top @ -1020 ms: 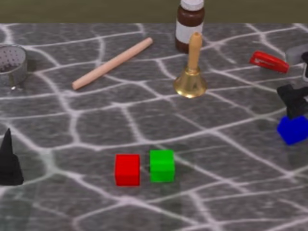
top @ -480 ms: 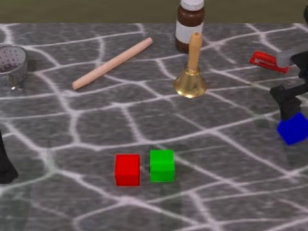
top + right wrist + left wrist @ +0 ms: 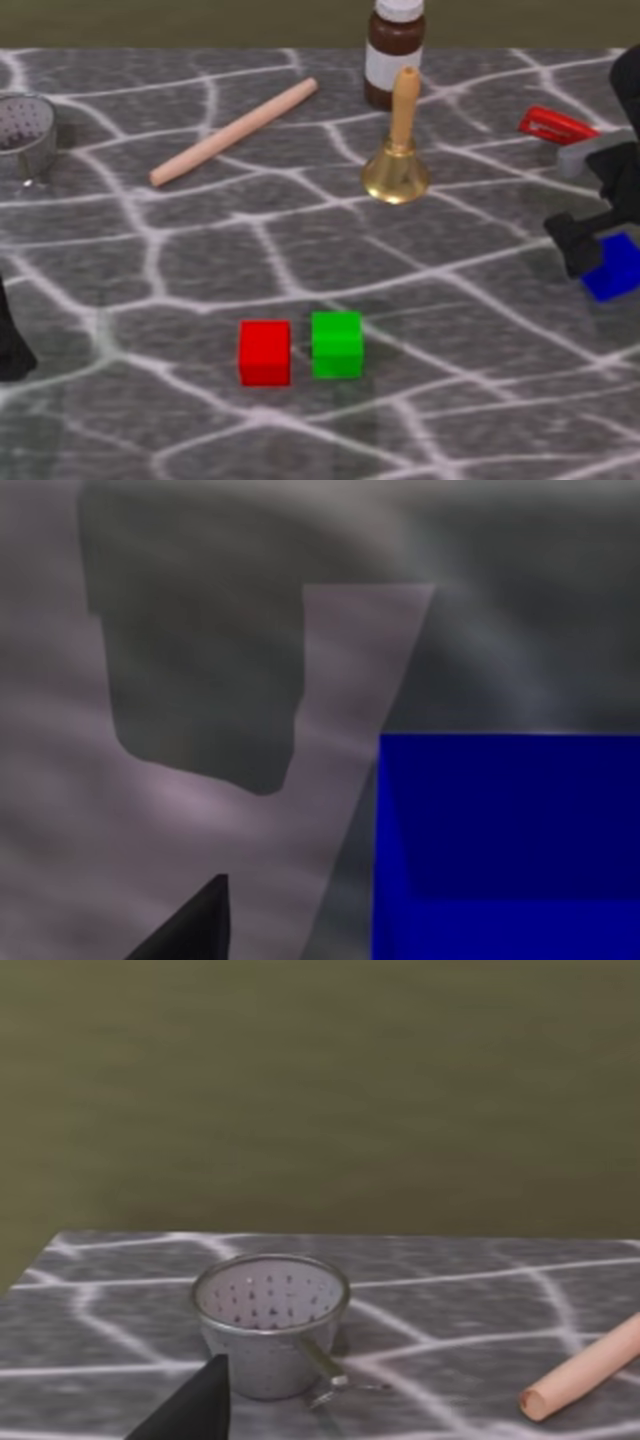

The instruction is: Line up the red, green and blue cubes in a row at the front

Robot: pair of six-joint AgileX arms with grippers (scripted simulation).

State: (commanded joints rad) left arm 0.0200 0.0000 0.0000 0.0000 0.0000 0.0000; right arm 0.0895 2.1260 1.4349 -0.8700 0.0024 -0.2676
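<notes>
The red cube (image 3: 264,352) and the green cube (image 3: 337,344) sit side by side, a small gap apart, near the table's front middle. At the right edge the blue cube (image 3: 614,268) rests on the table. My right gripper (image 3: 598,252) is down at it and open, with one black finger (image 3: 572,245) just left of the cube and the other hidden. In the right wrist view the blue cube (image 3: 505,840) fills the near corner beside one fingertip (image 3: 205,920). My left gripper (image 3: 10,345) is parked at the left edge.
Behind stand a brass bell (image 3: 397,160) and a brown bottle (image 3: 394,50). A wooden rod (image 3: 234,132) lies at the back left, and a metal strainer cup (image 3: 24,135) at the far left. A red stapler (image 3: 556,126) lies just behind the right arm.
My right gripper has come down and shifted left, so its finger now stands beside the blue cube. The left gripper has drawn back to the table's left edge. No cube has moved.
</notes>
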